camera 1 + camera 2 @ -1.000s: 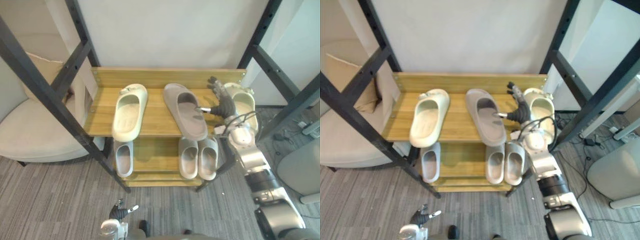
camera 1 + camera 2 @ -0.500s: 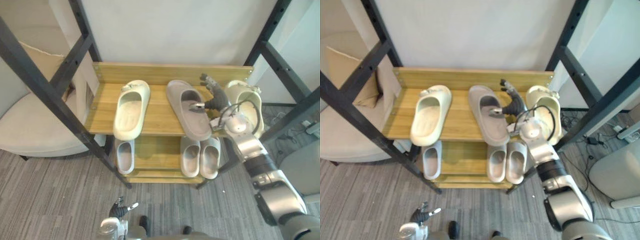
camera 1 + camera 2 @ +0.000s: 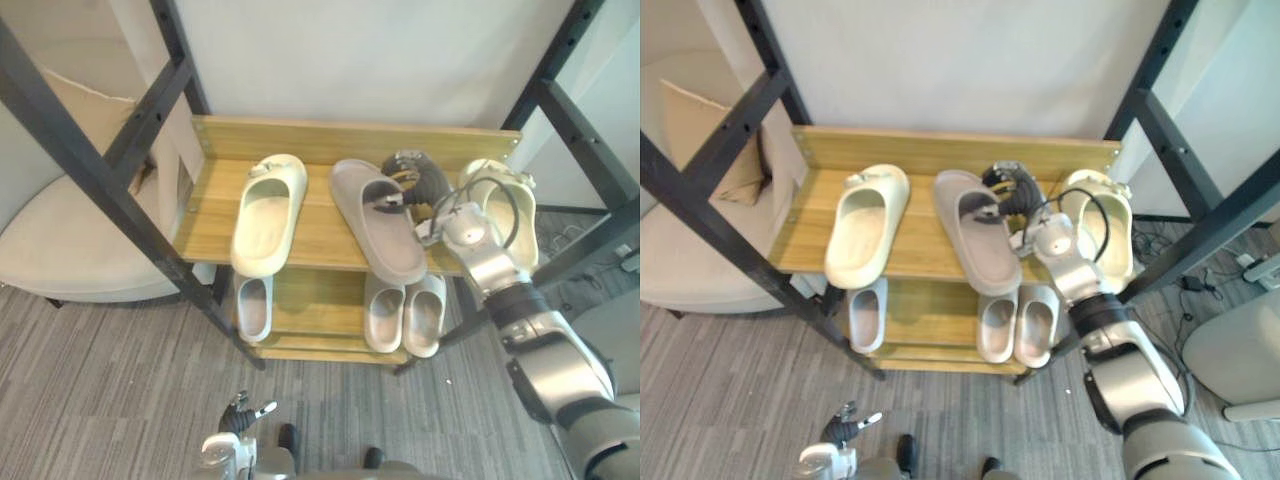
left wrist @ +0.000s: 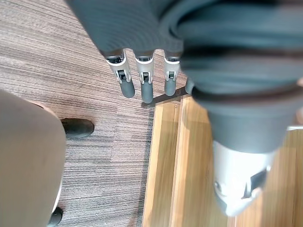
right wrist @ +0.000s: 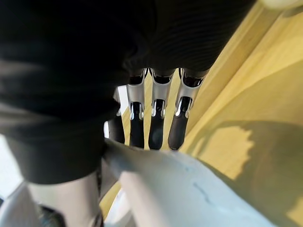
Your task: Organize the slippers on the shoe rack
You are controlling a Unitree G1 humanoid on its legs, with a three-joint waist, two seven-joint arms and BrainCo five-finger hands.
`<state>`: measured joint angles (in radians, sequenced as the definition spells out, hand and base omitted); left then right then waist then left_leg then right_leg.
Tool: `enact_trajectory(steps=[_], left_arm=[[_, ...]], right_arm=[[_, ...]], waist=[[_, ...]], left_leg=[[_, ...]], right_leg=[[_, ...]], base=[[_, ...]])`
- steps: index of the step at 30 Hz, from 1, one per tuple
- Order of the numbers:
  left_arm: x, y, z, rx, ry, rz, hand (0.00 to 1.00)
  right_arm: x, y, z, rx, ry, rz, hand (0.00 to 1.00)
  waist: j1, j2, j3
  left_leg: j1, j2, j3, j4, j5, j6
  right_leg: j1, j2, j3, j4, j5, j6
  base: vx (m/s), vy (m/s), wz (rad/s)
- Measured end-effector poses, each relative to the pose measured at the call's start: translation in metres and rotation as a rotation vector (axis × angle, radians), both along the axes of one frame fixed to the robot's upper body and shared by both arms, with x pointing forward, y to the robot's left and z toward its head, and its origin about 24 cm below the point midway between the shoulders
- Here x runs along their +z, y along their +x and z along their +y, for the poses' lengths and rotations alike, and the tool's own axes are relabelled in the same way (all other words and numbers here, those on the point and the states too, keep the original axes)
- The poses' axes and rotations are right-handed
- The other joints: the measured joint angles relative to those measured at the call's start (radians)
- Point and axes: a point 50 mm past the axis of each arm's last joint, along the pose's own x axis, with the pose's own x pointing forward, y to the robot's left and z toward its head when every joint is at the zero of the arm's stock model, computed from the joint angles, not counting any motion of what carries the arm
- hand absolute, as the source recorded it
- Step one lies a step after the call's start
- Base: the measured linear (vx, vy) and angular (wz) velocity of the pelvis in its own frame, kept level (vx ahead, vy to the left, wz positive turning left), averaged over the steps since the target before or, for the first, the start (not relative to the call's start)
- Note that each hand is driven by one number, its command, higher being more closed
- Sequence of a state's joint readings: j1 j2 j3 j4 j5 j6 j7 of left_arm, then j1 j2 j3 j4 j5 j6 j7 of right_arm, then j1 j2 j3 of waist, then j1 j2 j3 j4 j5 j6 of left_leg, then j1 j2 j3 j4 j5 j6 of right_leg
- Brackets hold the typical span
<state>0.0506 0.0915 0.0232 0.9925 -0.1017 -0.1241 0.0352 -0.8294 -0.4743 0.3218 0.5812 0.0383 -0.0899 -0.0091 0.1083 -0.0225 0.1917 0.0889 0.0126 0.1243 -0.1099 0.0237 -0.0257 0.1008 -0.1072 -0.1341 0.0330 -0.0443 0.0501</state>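
Grey carpet, white wall behind, wooden shoe rack between black frame struts.

Right hand: on the rack's top shelf, near the back edge, right of centre. Its fingers are curled over the right side of the taupe slipper strap and the thumb tip sits inside the opening at the strap's edge, so it reads as a pinch on that strap. In the right wrist view the fingertips meet a pale edge, with shelf wood past them.

Taupe slipper: centre of the top shelf, toe to the back board, lying at a slant, heel over the front edge.

Right-end cream slipper: just beside the hand, hanging over the shelf's right end, partly behind the forearm.

Left cream slipper: left half of the top shelf, toe to the back, heel at the front edge, apart from the taupe one.

Lower shelf:
- Single grey slipper at the left end.
- Grey pair side by side towards the right end, below the taupe slipper.

Left hand: low over the carpet in front of the rack, fingers straight, holding nothing. A wooden edge of the rack shows past them in the left wrist view.

Cream seat stands left of the rack, behind a strut.
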Motion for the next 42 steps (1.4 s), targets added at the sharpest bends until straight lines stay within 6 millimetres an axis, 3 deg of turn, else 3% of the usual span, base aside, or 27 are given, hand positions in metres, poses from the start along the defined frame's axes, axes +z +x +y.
enact_trajectory(steps=[13, 18, 25, 31, 38, 42], left_arm=[[0.0, 0.0, 0.0, 0.002, 0.0, 0.001, 0.0], [-0.001, -0.002, 0.001, 0.031, -0.006, 0.007, 0.0], [-0.002, -0.007, 0.003, 0.027, 0.003, 0.028, 0.0], [-0.003, -0.008, 0.003, 0.018, 0.007, 0.036, 0.0], [-0.007, -0.021, 0.002, 0.022, 0.001, 0.07, 0.0], [-0.008, -0.024, 0.003, 0.019, 0.002, 0.085, 0.0]], right_arm=[[-0.004, -0.006, 0.001, 0.014, 0.015, -0.011, 1.0], [-0.012, -0.026, -0.005, 0.017, 0.079, -0.043, 1.0], [0.011, -0.058, -0.014, 0.021, 0.187, -0.22, 1.0], [0.02, -0.087, -0.019, 0.053, 0.282, -0.329, 1.0], [0.005, -0.123, -0.02, 0.127, 0.383, -0.319, 1.0], [-0.02, -0.141, -0.018, 0.169, 0.419, -0.216, 1.0]], waist=[[-0.002, 0.0, 0.0], [-0.011, 0.0, 0.0], [-0.048, 0.004, -0.002], [-0.054, 0.007, -0.004], [-0.076, 0.023, -0.055], [-0.079, 0.019, -0.072]], left_leg=[[0.001, 0.009, 0.002, 0.0, 0.006, -0.008], [0.001, 0.011, 0.001, 0.005, 0.008, -0.01], [0.001, 0.01, 0.004, 0.005, 0.015, -0.011], [0.002, 0.009, 0.007, 0.005, 0.021, -0.015], [0.005, 0.011, 0.022, 0.005, 0.022, -0.016], [0.016, 0.009, 0.022, 0.005, 0.021, -0.016]], right_leg=[[0.001, 0.007, -0.002, 0.0, 0.0, 0.0], [0.0, 0.009, 0.001, 0.0, 0.0, 0.0], [-0.004, 0.009, 0.006, -0.004, -0.001, 0.002], [-0.001, 0.006, 0.016, -0.015, -0.01, 0.014], [-0.004, 0.007, 0.03, -0.018, -0.01, 0.015], [0.007, 0.007, 0.032, -0.02, -0.01, 0.015]], base=[[-0.02, -0.018, 0.0], [-0.01, -0.005, 0.0], [-0.02, -0.008, -0.01], [0.0, 0.0, -0.01], [-0.01, -0.002, -0.06], [0.0, 0.001, -0.02]])
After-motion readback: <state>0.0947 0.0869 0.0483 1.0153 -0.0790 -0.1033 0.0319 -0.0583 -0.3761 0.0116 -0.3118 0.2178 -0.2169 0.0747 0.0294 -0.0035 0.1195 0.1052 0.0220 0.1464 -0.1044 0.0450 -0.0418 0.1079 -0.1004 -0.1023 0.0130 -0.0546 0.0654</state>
